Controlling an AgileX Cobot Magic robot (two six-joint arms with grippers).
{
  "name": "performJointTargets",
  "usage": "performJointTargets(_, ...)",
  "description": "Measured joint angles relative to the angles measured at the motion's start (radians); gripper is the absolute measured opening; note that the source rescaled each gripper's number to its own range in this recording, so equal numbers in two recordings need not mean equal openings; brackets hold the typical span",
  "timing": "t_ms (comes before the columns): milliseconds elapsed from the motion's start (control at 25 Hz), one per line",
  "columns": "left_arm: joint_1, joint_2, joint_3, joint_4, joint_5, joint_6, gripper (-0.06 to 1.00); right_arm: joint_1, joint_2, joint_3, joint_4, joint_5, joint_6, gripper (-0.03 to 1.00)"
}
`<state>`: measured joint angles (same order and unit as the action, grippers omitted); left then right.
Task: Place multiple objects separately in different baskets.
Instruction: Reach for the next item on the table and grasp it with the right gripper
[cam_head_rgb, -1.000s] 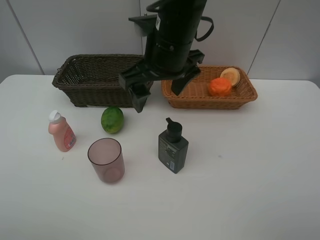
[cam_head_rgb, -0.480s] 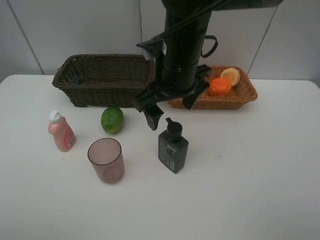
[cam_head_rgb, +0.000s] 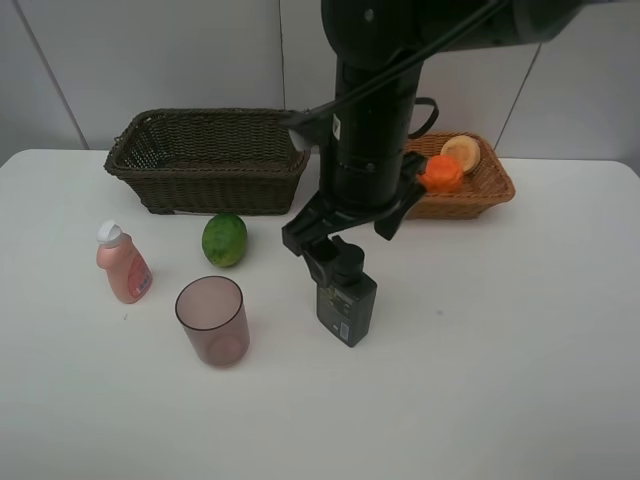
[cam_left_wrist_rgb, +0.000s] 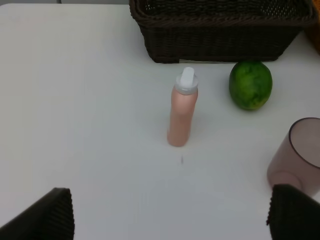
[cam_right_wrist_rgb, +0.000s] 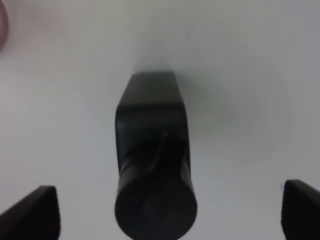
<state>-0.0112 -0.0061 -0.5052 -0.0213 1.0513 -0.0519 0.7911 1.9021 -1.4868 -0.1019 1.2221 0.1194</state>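
Right gripper (cam_head_rgb: 348, 248) has dropped from in front of the baskets, down and forward, and now straddles the dark pump bottle (cam_head_rgb: 347, 305); nothing else on the table (cam_head_rgb: 520, 380) has shifted. Jaws are spread full wide, one either side of the pump head, gripping nothing. The right wrist view looks straight down on the bottle top, with both fingertips well clear of it. The bottle stands upright mid-table, well apart from both baskets. Handling guess: rigid plastic, flat-sided squarish body, likely part-full so moderate weight, smooth and a bit slick. The pump head is narrow and may press down or swivel, so grab the flat body below the shoulder, not the nozzle. It could tip if one finger lands first. Left gripper (cam_left_wrist_rgb: 167, 215) is also wide open and empty, hanging over bare table short of the pink bottle (cam_left_wrist_rgb: 181, 107). Mauve cup (cam_head_rgb: 212, 320) sits to the bottle's left, apart from it. Green fruit (cam_head_rgb: 225, 240) lies beyond the cup, just in front of the dark basket (cam_head_rgb: 150, 165). Tan basket (cam_head_rgb: 495, 190) already holds the red-orange fruit (cam_head_rgb: 440, 173) and a pale tan, round, bread-like item. Nothing blocks the close. If the bottle goes to the dark basket, it must clear that basket's tall near wall, and the green fruit lies close to that path.
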Motion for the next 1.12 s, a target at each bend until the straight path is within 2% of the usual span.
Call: performJointTargets(1120, 0.0, 0.0, 0.0, 0.0, 0.0, 0.0, 1.0, 0.0, 0.073, 0.02, 0.038, -0.026, -0.011, 0.99)
